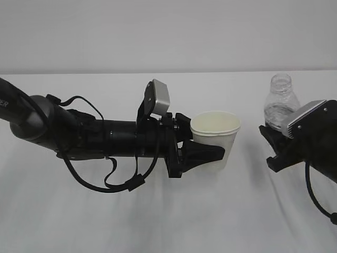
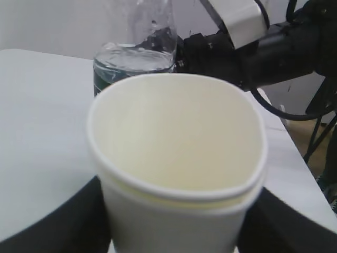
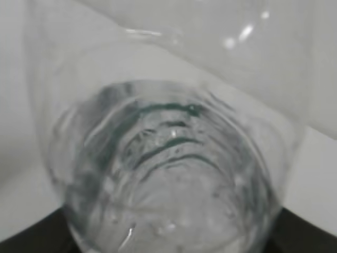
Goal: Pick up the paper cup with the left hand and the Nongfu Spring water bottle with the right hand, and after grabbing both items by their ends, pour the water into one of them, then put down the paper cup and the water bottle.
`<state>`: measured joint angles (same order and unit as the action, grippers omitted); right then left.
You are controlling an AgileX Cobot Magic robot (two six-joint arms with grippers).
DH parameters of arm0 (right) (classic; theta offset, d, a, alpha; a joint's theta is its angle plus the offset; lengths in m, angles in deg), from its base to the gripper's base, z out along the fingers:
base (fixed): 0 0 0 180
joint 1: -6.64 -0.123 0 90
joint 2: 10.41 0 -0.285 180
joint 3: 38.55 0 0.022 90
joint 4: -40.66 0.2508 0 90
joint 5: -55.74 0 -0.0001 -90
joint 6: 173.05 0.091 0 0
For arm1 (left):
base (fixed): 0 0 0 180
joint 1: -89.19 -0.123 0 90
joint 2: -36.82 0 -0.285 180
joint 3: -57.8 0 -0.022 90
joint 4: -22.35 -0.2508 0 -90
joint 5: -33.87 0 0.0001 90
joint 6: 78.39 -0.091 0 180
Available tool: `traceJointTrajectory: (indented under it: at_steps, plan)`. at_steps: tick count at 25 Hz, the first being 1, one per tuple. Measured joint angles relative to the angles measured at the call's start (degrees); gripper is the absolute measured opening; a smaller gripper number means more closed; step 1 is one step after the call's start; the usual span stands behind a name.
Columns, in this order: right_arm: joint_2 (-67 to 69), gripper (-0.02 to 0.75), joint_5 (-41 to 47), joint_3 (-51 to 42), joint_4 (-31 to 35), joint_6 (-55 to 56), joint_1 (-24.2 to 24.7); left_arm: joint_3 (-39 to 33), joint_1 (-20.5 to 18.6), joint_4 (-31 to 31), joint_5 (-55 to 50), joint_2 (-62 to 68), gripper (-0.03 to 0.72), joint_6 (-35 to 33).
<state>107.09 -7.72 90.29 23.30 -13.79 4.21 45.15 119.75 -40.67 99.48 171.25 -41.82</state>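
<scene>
The work surface is a white cloth-covered table (image 1: 158, 221) set against a plain pale wall (image 1: 168, 31); in the left wrist view the table's far right edge ends above a brownish floor.

Left hand (image 1: 202, 153): the black arm enters from the left of the exterior view and extends horizontally. Its grey camera box (image 1: 159, 97) sits on top, just behind the gripper, and loose black cables (image 1: 105, 182) hang in a loop below the arm. The jaws are closed on the paper cup (image 1: 215, 138), one finger on each side of the lower cup wall. The cup is upright, rim upward. In the left wrist view the cup (image 2: 179, 174) fills the area immediately ahead of the gripper, its rim pressed slightly out of round, with a dark finger (image 2: 52, 221) at each lower corner. No liquid can be made out inside the cup.

Right hand (image 1: 274, 145): located beyond the cup, to the right and apart from it. The jaws grip the Nongfu Spring water bottle (image 1: 279, 103) around its lower body. The bottle stands upright, its capless neck above the gripper. In the left wrist view, the bottle (image 2: 134, 52) shows behind the cup rim, with the water (image 2: 131, 58) level just above the dark green label. The right wrist view shows the ribbed bottle body (image 3: 168, 174) close up, between the two fingers.
</scene>
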Motion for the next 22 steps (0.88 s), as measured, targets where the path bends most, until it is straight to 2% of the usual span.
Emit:
traceJointTrajectory:
  at_steps: [17,22]
  plan:
    - [0.0,0.419,5.2,0.6,0.6,-16.2,0.0,3.3,0.0,0.0,-2.0,0.0,0.454,0.6]
    - [-0.9,0.419,6.4,1.7,0.1,-17.6,0.0,3.3,0.0,-0.6,-2.6,0.0,0.454,0.8]
